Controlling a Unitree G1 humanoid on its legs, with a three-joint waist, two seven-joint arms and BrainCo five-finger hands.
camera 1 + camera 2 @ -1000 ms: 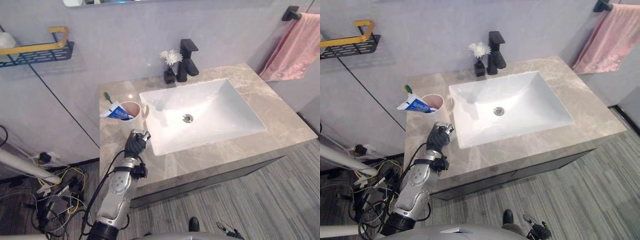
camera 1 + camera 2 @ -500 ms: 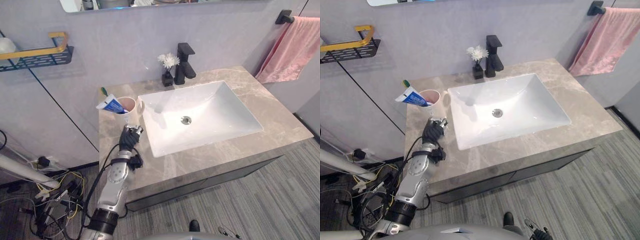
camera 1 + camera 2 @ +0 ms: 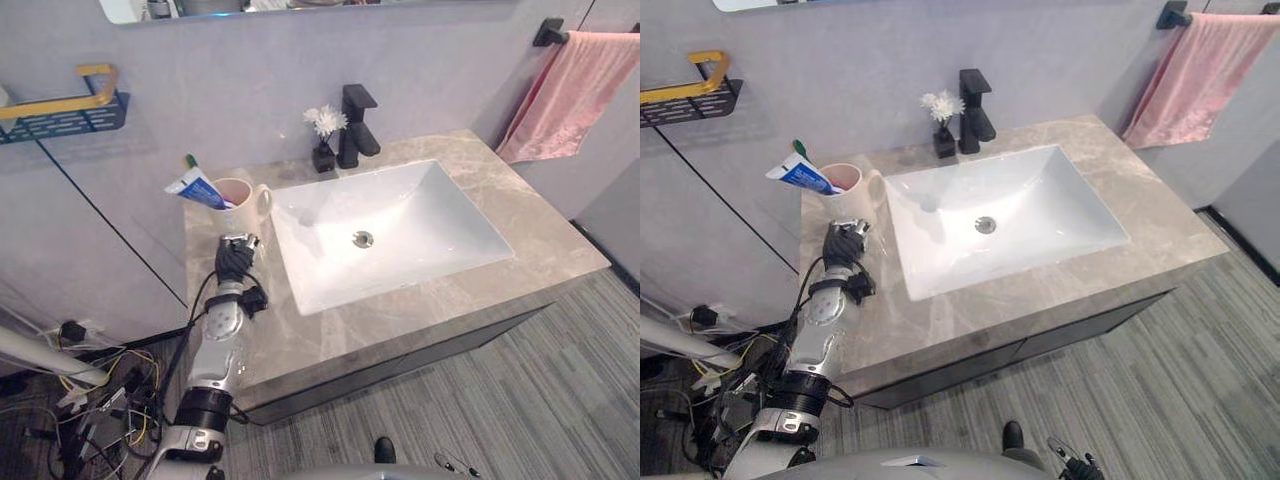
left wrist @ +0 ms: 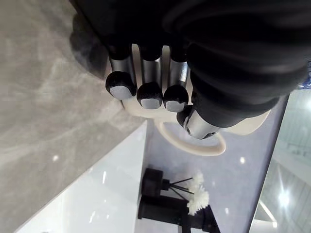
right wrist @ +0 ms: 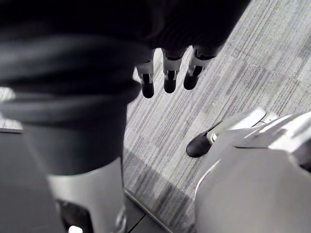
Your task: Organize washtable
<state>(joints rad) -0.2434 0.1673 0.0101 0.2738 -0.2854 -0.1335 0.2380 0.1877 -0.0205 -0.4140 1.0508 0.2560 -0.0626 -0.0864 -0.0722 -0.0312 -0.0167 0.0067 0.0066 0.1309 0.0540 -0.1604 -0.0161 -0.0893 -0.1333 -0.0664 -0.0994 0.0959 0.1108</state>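
Currently counting one of each on the washtable (image 3: pixel 545 235): one cream mug (image 3: pixel 241 209), one toothpaste tube (image 3: pixel 197 188), one green-headed toothbrush (image 3: pixel 189 160), one small black vase (image 3: pixel 322 157) with white flowers, one black faucet (image 3: pixel 357 128), one white basin (image 3: pixel 420 215).

- Tube and toothbrush both stand in the mug, leaning out toward the wall side. The mug sits at the back-left corner of the counter, its handle turned toward the basin.
- Vase is just beside the faucet on its left, both behind the basin's back rim.
- Left hand (image 3: pixel 235 262) is on the narrow counter strip left of the basin, just in front of the mug. Fingers (image 4: pixel 149 94) are clenched with nothing inside them. Can't tell from the wrist view whether the knuckles touch the mug wall; they're very close.
- Right hand (image 5: pixel 169 77) hangs over the striped grey floor (image 5: pixel 233 68), fingers loose, holding nothing.

Surroundings: one pink towel (image 3: pixel 570 85) on a black bar at upper right, one dark wire shelf (image 3: pixel 60 112) with a yellow rail on the wall at upper left, mirror edge (image 3: pixel 200 7) along the top.

Room: the left strip is tight, with the basin rim on one side and the counter edge on the other, and the mug blocks the way back. Wider bare marble lies right of the basin and along the front edge.
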